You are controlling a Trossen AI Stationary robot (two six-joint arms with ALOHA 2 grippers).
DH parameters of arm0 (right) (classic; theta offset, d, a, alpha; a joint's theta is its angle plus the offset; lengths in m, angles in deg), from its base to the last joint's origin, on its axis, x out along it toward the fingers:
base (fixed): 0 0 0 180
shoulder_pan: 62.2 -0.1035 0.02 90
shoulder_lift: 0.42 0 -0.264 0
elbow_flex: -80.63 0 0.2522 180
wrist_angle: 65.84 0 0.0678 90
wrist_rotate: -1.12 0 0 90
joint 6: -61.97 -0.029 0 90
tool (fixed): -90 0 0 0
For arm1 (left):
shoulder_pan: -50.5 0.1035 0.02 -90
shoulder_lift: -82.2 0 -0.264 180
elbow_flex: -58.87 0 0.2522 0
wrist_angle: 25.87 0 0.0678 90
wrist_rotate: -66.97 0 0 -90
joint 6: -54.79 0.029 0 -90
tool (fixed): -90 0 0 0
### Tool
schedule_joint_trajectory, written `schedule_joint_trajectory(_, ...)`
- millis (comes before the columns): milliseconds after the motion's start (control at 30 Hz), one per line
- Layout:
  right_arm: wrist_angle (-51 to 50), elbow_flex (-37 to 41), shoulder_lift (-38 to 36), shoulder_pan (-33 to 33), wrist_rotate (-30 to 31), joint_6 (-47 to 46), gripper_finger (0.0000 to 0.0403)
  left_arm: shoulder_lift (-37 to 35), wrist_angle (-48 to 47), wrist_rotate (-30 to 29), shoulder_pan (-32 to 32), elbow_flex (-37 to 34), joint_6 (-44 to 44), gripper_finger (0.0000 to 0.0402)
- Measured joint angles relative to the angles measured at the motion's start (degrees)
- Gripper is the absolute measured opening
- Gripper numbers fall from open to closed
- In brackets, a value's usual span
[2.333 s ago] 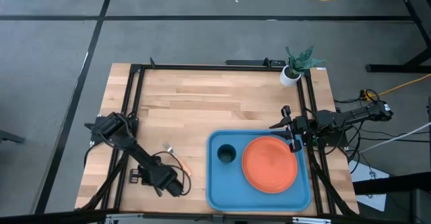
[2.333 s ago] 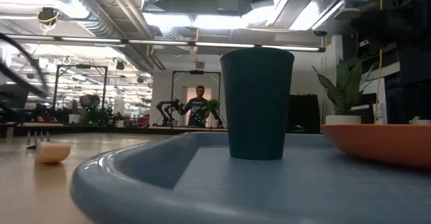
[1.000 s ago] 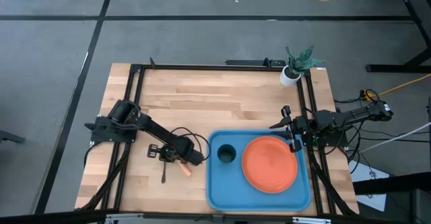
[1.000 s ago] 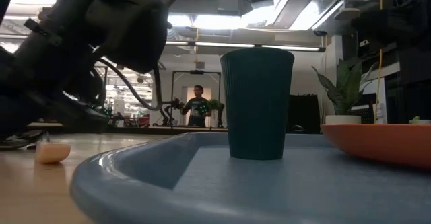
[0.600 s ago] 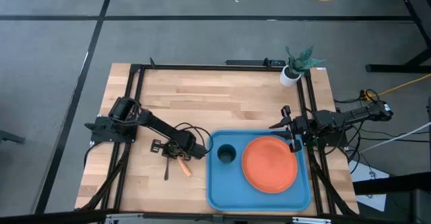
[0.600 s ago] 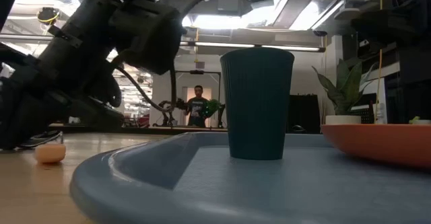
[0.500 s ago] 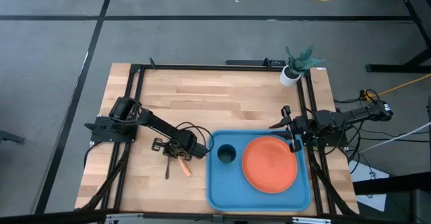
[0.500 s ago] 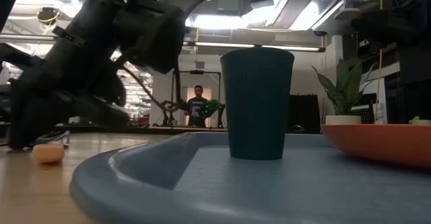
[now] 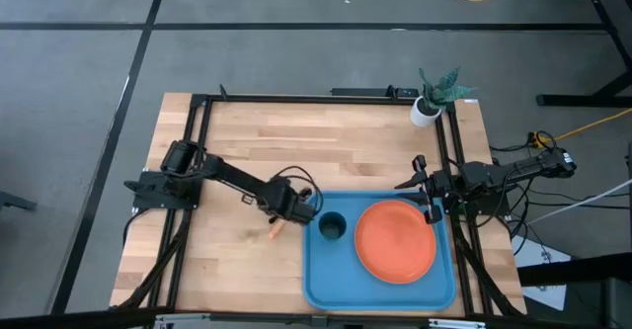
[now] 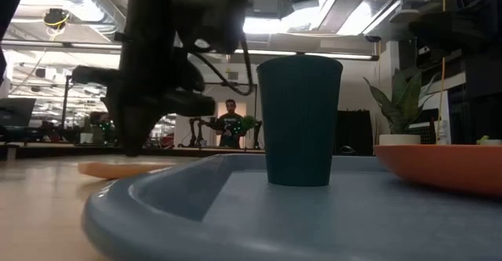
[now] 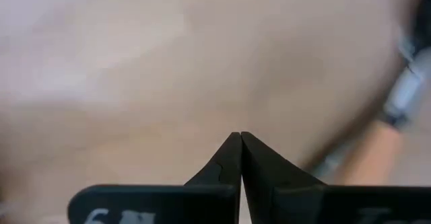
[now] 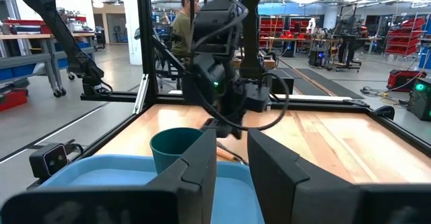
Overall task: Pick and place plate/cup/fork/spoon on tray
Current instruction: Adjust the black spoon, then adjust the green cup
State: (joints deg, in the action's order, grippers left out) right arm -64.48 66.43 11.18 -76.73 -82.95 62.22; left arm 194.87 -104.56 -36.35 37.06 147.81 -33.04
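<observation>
my left arm low by the tray's edge, right arm waiting

the room is a wide workshop: grey floor around the table [image 9: 326, 141], bright ceiling lights in the low view, red shelving and a person [image 12: 183, 23] beyond the table in my right wrist view. the table is pale wood inside a black frame, with a potted plant [image 9: 434, 97] at its far right corner.

the tray [image 9: 321, 280] sits near the front of the table on the right side. on it lie the plate [image 9: 395, 241], towards the right, and the cup [image 9: 331, 227], upright in the tray's left part.

my left gripper [image 9: 304, 208] is just beside the tray's left rim, close to the cup, fingers clenched tip to tip; i cannot tell whether anything is pinched between them. the fork [image 9: 276, 231] lies on the wood beside it, orange handle showing.

my right gripper [image 9: 423, 186] waits at the tray's far right corner, fingers spread, nothing between them.

the left wrist view shows the closed fingertips [image 11: 239, 146]; it also catches the fork as a blur. the low view shows the cup's ribbed wall [image 10: 300, 120]. i cannot find the spoon in any view.
</observation>
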Motion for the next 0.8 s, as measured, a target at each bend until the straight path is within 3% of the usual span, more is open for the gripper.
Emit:
schedule_joint_trajectory(267,-0.02,0.00,0.00,0.01,0.00,0.05,0.0090,-1.26,-12.44,-0.67,-0.04,-0.05,-1.57,0.0000)
schedule_joint_trajectory(533,-0.04,0.00,-0.01,0.01,0.01,0.01,0.0090,-12.61,-17.89,-13.53,-2.36,0.00,1.46,0.0000)
schedule_joint_trajectory(633,-0.17,0.00,0.00,0.00,0.02,0.02,0.0090,-17.14,-14.37,-15.18,-2.86,-1.39,5.14,0.0000)
schedule_joint_trajectory(800,-0.20,0.00,0.00,0.01,0.02,0.01,0.0090,-18.49,1.28,-8.89,-4.26,-6.40,24.20,0.0000)
